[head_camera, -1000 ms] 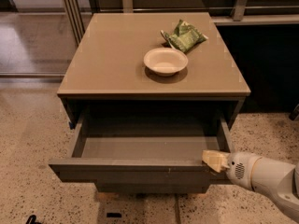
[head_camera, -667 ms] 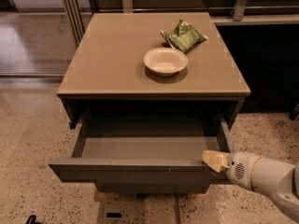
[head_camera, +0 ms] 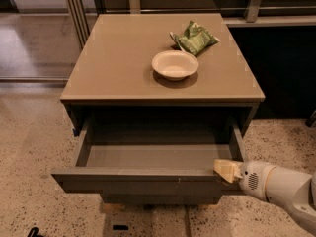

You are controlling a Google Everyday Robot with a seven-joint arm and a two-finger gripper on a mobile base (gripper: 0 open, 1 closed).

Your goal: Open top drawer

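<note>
The top drawer (head_camera: 143,181) of the grey cabinet stands pulled out toward me, showing its shallow grey tray (head_camera: 153,154), which holds nothing. My gripper (head_camera: 226,171) comes in from the lower right on a white arm (head_camera: 281,186). Its pale fingertips sit at the right end of the drawer's front edge, touching or hooked over the top rim.
A cream bowl (head_camera: 175,64) and a green snack bag (head_camera: 195,37) rest on the cabinet top (head_camera: 118,63). A narrower drawer front (head_camera: 158,199) shows below the open drawer. Speckled floor surrounds the cabinet; metal rails and dark panels stand behind it.
</note>
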